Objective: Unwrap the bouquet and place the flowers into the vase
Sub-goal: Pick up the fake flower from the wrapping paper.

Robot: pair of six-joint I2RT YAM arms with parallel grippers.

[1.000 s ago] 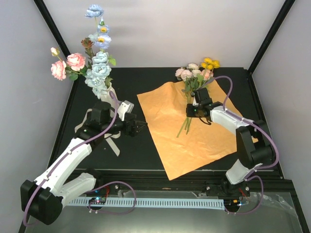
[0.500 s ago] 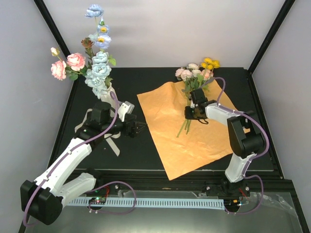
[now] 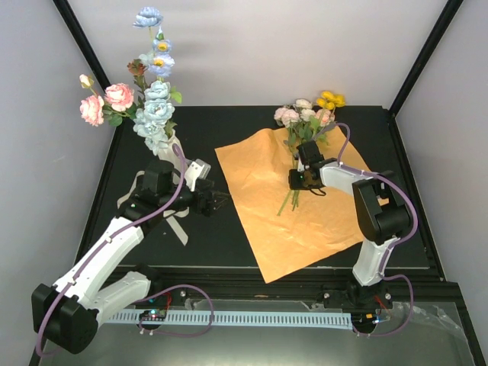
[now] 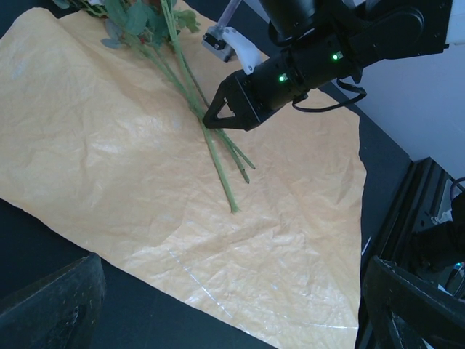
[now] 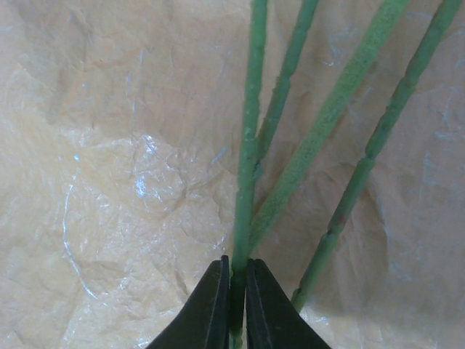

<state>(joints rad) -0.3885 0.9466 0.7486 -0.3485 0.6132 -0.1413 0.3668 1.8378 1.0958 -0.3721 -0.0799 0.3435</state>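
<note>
Pinching one thin green flower stem (image 5: 251,145) over the crinkly orange paper sheet (image 3: 305,221), right gripper (image 5: 236,267) is clamped tight; left gripper (image 3: 221,200) gapes wide, empty.

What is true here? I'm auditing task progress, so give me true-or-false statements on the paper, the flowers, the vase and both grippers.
1. The large crinkled orange paper sheet lies opened out on the black table. True.
2. The right gripper pinches one thin green stem. True.
3. The left gripper holds a flower. False: it is open and empty, beside the sheet.
4. The tall ribbed off-white vase is empty. False: pink and pale-blue flowers stand in it.
</note>
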